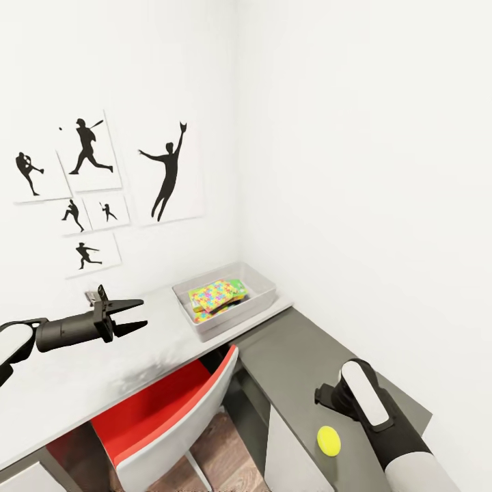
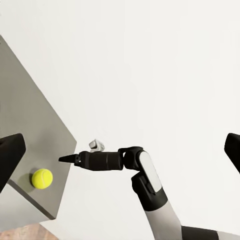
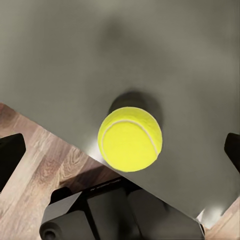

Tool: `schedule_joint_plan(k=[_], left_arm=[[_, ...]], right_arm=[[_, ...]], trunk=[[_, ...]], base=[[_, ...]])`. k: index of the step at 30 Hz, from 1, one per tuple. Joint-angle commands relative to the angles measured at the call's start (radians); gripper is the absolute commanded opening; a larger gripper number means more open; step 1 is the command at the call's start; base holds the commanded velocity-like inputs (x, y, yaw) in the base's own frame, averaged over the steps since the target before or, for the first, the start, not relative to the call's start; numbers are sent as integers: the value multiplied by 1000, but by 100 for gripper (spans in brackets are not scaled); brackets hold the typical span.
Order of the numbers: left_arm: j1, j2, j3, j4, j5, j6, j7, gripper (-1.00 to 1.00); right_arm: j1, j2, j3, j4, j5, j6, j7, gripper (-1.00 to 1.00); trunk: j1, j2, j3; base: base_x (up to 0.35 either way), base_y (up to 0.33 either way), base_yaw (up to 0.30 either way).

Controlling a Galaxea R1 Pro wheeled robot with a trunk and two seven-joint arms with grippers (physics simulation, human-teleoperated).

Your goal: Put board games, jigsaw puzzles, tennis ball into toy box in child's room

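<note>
Right claw, spread unclear, hovers over tennis ball; left claw open, empty.

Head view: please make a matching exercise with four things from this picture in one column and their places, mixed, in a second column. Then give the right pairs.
Things
1. tennis ball
2. jigsaw puzzles
3. chair
4. left gripper

Places
A. inside the toy box
B. in the air above the pale table
C. on the dark grey cabinet, near its edge
D. partly under the table, red seat showing

Pairs: 1-C, 2-A, 3-D, 4-B
</note>
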Motion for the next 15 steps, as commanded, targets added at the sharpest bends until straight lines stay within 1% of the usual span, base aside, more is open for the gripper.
schedule_joint_plan(k=[1, 8, 12, 15], left_arm=[[-2, 1, -3, 1, -3, 0, -8, 100], [-1, 6, -3, -12, 1, 2, -13, 100], [2, 9, -3, -47, 2, 2, -35, 100], [20, 29, -3, -104, 1, 2, -75, 100]], right_arm=[[-1, -1, 3, 0, -9, 3, -10, 100], [-6, -1, 3, 1, -9, 2, -10, 100], [-7, 0, 3, 2, -10, 2, -10, 100], [-7, -1, 3, 2, -10, 2, -10, 100]], trunk=[[1, -3, -4], [1, -3, -15], [1, -3, -22], [1, -3, -27]], base=[[0, 0, 0], [0, 0, 0], [0, 0, 0], [0, 0, 0]])
